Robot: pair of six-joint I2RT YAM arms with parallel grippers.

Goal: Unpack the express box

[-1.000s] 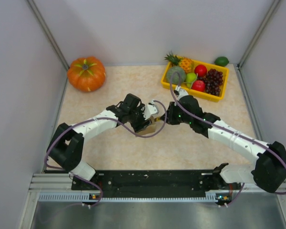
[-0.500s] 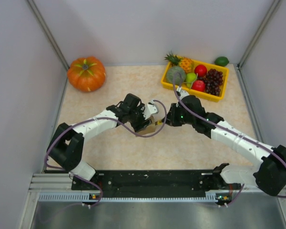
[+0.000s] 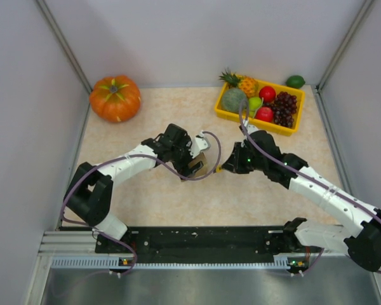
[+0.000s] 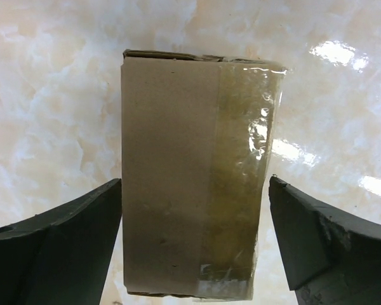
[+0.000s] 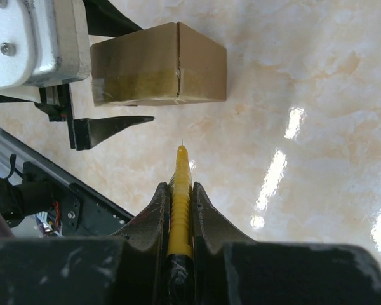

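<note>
Box (image 4: 178, 171) sits mid-counter (image 3: 241, 197), 12 o'clock of the bases. Likely light, thin-walled and crushable; tape (image 4: 241, 159) looks slick. Your left end effector (image 4: 195, 183) straddles it, wide. Take the bare cardboard sides. Right end effector (image 5: 178, 187) pinches a yellow cutter (image 5: 181, 165).

Orange pumpkin (image 3: 115, 98), yellow fruit tray (image 3: 279, 129), perhaps a lime (image 3: 295, 81) beside it

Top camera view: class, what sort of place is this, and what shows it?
Probably a robot lab test cell: plain grey walls enclose a small table, two arms are bolted to a rail at its edge, and the pumpkin, fruit tray and cardboard box look like props.
</note>
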